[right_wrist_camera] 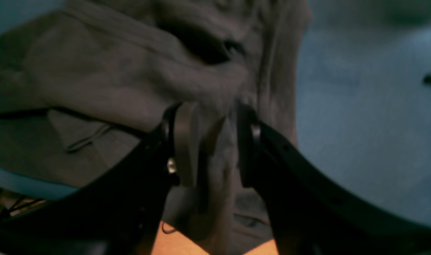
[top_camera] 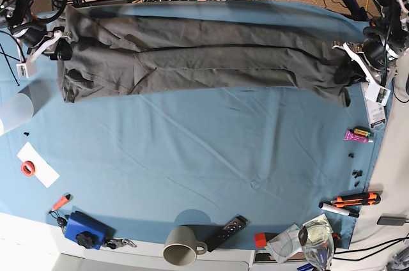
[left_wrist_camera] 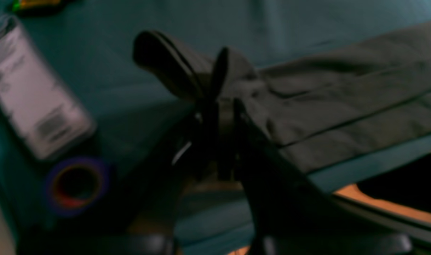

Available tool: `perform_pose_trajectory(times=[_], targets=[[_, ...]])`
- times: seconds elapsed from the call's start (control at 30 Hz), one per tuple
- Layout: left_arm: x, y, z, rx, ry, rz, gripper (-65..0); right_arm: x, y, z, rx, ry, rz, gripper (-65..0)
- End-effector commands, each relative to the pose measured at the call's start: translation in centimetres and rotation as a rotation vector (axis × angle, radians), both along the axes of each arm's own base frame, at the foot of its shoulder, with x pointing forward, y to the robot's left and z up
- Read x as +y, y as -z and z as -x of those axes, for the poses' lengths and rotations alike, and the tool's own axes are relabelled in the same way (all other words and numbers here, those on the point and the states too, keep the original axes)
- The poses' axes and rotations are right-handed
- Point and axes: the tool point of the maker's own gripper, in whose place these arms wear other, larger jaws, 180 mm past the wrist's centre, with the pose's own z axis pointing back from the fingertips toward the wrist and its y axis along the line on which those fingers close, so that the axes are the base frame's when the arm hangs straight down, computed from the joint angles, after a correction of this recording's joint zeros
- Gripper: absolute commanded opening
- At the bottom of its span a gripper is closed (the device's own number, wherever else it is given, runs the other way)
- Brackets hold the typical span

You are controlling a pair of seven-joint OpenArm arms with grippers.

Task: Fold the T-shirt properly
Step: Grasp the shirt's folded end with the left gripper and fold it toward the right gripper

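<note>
The left (left_wrist_camera: 220, 117) gripper is clamped on a T-shirt (top_camera: 204, 60) edge, the right is part open over the T-shirt; mug (top_camera: 181, 253) contents can't be seen.

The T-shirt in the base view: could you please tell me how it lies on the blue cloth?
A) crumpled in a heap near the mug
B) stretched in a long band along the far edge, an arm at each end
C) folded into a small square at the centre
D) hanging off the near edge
B: the T-shirt spans the far side of the blue table cloth, with the left gripper gripping one end and the right gripper part open at the other.
</note>
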Motion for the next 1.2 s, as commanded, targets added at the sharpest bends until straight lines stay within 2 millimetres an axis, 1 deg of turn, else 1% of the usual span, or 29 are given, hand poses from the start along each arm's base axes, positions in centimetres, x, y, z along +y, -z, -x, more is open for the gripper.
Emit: perform_pose_trajectory(times=[0.0,0.07,0.13,0.23,0.3,0.4,0.5,0.63,0.73,0.83,0.97,1.07,1.17], targets=[[-0.5,-1.6,-0.5,-0.063,0.026,0.012,-65.0,-0.5,-1.1,-0.7,-0.045,0.002,0.019,-46.3],[-1.8,-2.5,-0.5,-0.106,0.065,0.035,-65.0,-0.5,-0.8,-0.6,-0.04,0.011,0.022,-46.3],[-3.4,-3.5,-0.4,-0.148,0.092,0.088,-65.0,-0.4,-0.7,-0.6,-0.039,0.013,0.021,-46.3],[-6.5,-4.2,-0.2,-0.175,0.147,0.138,-65.0,-0.5,-0.6,-0.5,-0.034,0.014,0.026,-46.3],[-9.2,-4.3,0.2,-0.173,0.215,0.174,-65.0,-0.8,-0.5,-0.3,-0.02,0.019,0.044,-46.3],[-13.3,-3.9,0.9,-0.156,0.32,0.203,-65.0,-1.4,-0.2,0.0,0.001,0.029,0.077,-46.3],[-16.7,-3.6,1.3,-0.166,0.375,0.229,-65.0,-1.7,-0.1,0.1,0.009,0.035,0.095,-46.3],[-21.3,-4.2,1.9,-0.188,0.459,0.288,-65.0,-1.7,0.0,0.1,0.009,0.036,0.096,-46.3],[-24.3,-4.1,1.9,-0.204,0.507,0.261,-65.0,-1.6,0.0,0.1,0.008,0.037,0.092,-46.3],[-26.6,-3.2,1.8,-0.168,0.513,0.205,-65.0,-1.5,0.1,0.2,0.01,0.038,0.088,-46.3],[-29.7,-3.2,2.6,-0.182,0.554,0.168,-65.0,-1.5,0.1,0.1,0.009,0.037,0.089,-46.3],[-30.6,-2.7,2.6,-0.186,0.541,0.106,-65.0,-1.5,0.1,0.1,0.009,0.038,0.088,-46.3],[-31.2,-2.1,2.1,-0.193,0.516,0.087,-65.0,-1.5,0.1,0.1,0.009,0.038,0.088,-46.3]])
